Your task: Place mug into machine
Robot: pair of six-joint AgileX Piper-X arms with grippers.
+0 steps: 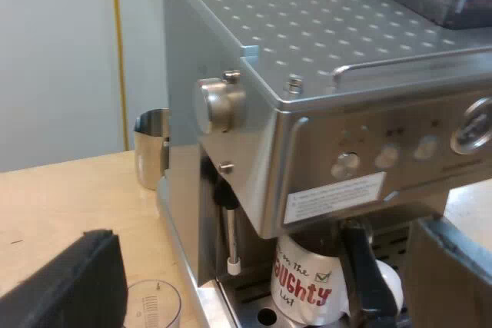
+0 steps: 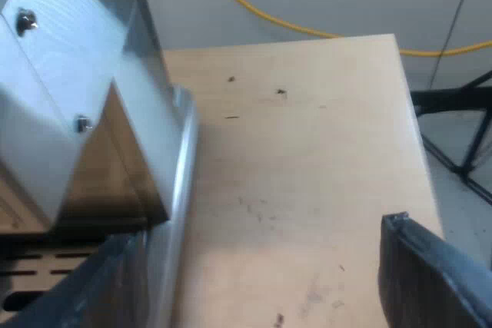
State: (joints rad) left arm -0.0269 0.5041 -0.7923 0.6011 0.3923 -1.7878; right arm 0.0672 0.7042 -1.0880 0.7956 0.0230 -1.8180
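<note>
On the white mug (image 1: 301, 288): "The", red "AUGHTY", "List".

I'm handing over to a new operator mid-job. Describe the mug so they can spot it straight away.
Start at the steel espresso machine and look under its front, where the slotted tray sits. The mug stands there. It is white with red and black lettering, unlike the clear measuring glass on the table and the plain steel jug beside the machine.
</note>
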